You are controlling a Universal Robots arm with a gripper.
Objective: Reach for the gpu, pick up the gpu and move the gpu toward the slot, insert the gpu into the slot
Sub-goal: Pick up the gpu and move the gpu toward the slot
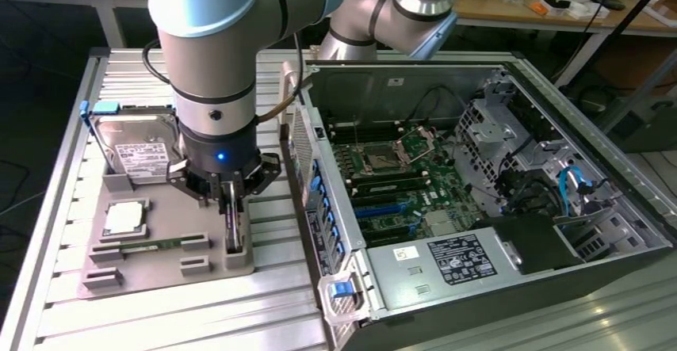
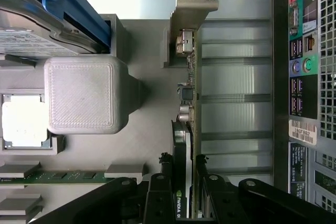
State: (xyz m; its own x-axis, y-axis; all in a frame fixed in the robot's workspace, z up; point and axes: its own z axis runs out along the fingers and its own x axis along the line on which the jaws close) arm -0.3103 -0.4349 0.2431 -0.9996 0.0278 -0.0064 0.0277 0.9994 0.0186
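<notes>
My gripper [image 2: 184, 160] is drawn narrow, pinching the upper edge of the gpu [image 2: 185, 114], which stands on edge in its cradle on the grey fixture tray [image 1: 158, 278]. I judge the reach and grasp done, the lift not yet begun. At nine to ten o'clock from the card lie the processor [image 1: 125, 218] and hard drive [image 1: 138, 151]. Off at three o'clock is the open case [image 1: 592, 153]; its blue slot [image 1: 386, 208] looks empty.
</notes>
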